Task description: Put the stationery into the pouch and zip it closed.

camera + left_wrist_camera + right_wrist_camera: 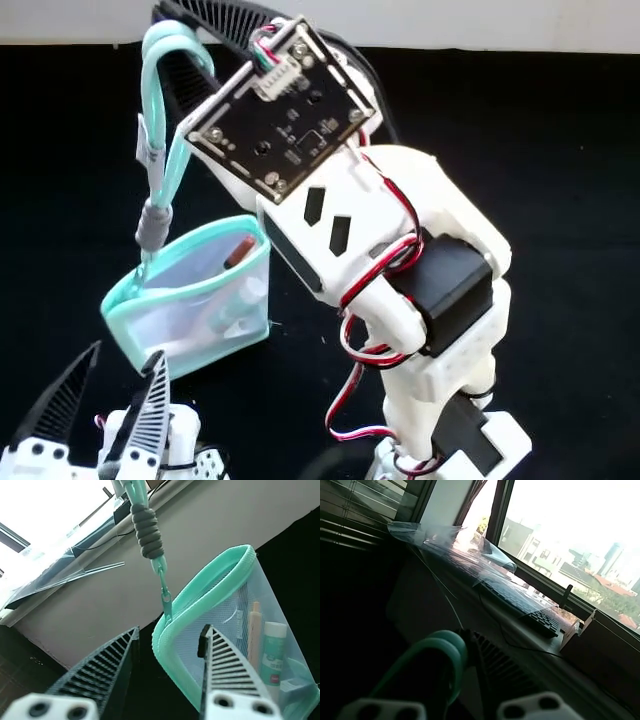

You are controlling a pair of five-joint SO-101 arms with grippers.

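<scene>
With the pouch [190, 300] resting on the table, stationery [240, 250] inside and its mouth apparently unzipped, the strap [160, 120] clamped in the right gripper [185, 45], the open-jawed left gripper [127, 352] should pinch the pouch's near corner firmly, giving the zipper something to pull against.

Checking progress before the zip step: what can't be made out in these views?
- Stationery inside pouch: left wrist view, blurred through the wall; count unclear.
- Right gripper's hold on strap: high view, wrist camera board covers it.
- Left gripper: high view, bottom edge cuts off its base.
</scene>
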